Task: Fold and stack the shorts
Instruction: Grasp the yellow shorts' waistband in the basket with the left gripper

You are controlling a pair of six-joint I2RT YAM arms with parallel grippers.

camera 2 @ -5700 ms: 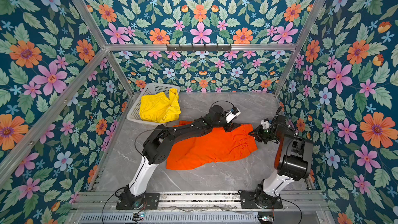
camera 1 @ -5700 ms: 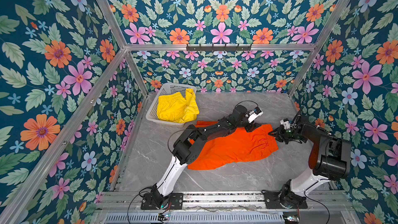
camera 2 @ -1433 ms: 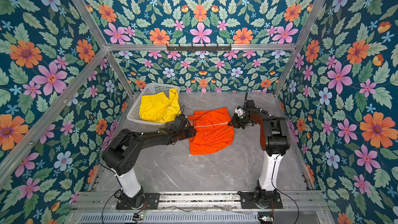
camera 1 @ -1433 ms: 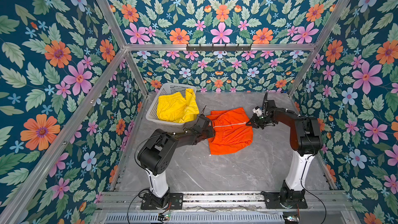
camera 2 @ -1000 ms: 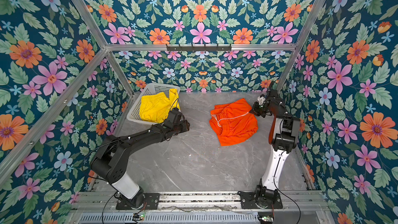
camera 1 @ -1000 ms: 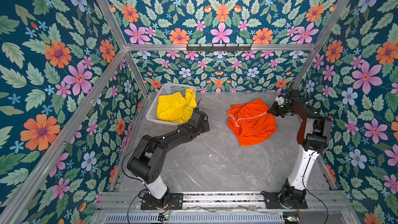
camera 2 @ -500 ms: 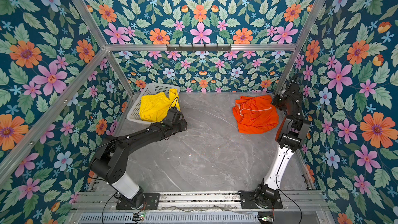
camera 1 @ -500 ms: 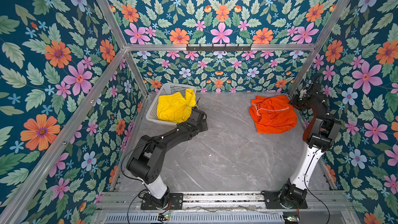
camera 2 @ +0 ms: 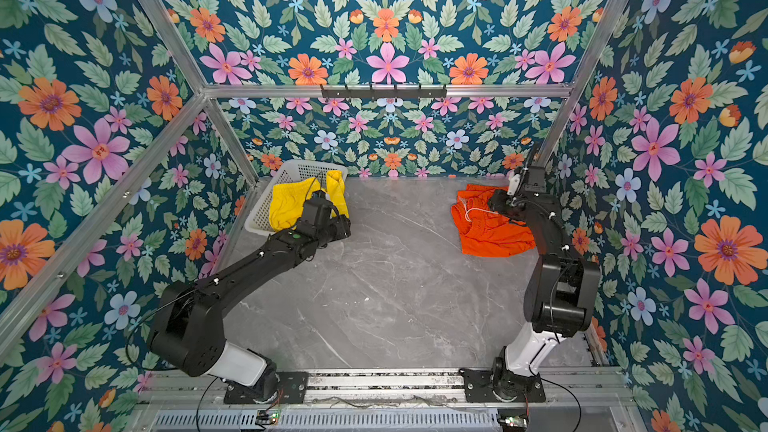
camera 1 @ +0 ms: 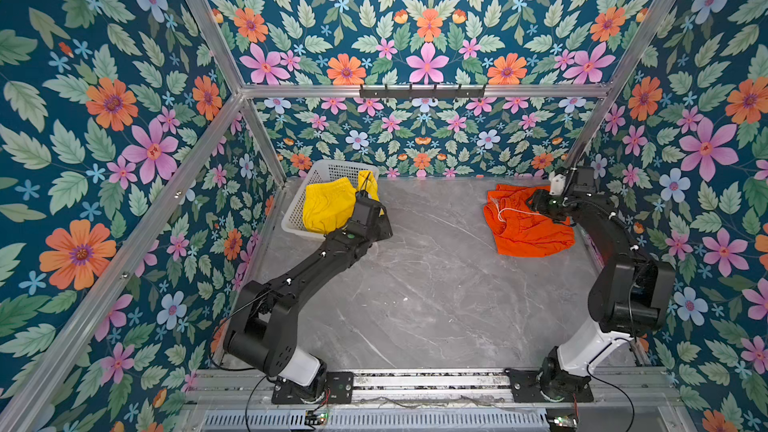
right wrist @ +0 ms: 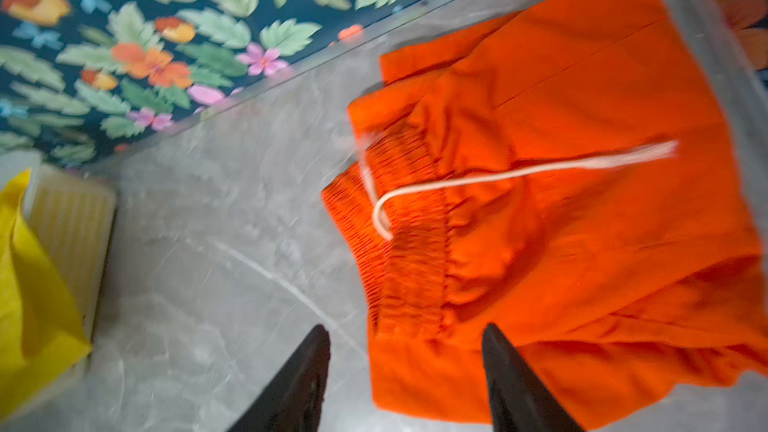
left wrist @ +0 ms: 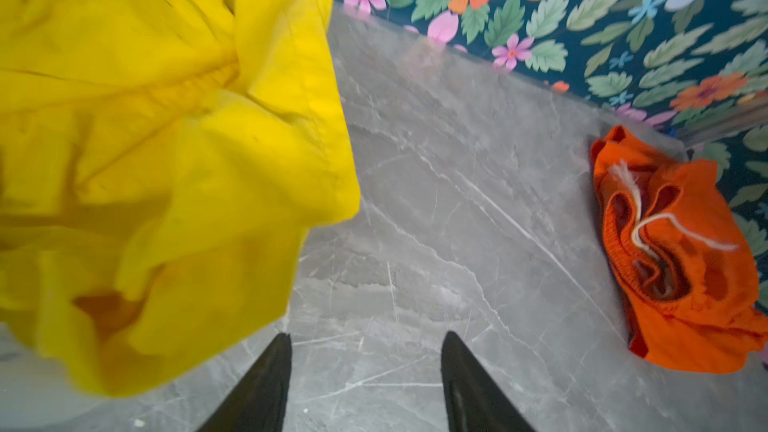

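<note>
Across the grey counter (camera 1: 415,292) we find the job roughly half done. The white basket (camera 1: 297,201), far left corner, holds the yellow shorts (camera 1: 328,209), crumpled, spilling over its rim, not yet folded. The orange shorts (camera 1: 528,238) lie folded (loosely, drawstring trailing) in the far right corner, and nothing is stacked. The left arm (camera 1: 316,261) stretches toward the basket, the left claw (left wrist: 366,336) open and empty just beside the yellow cloth. The right arm (camera 1: 602,226) bends over the orange pair, the right claw (right wrist: 405,326) open above its waistband.
</note>
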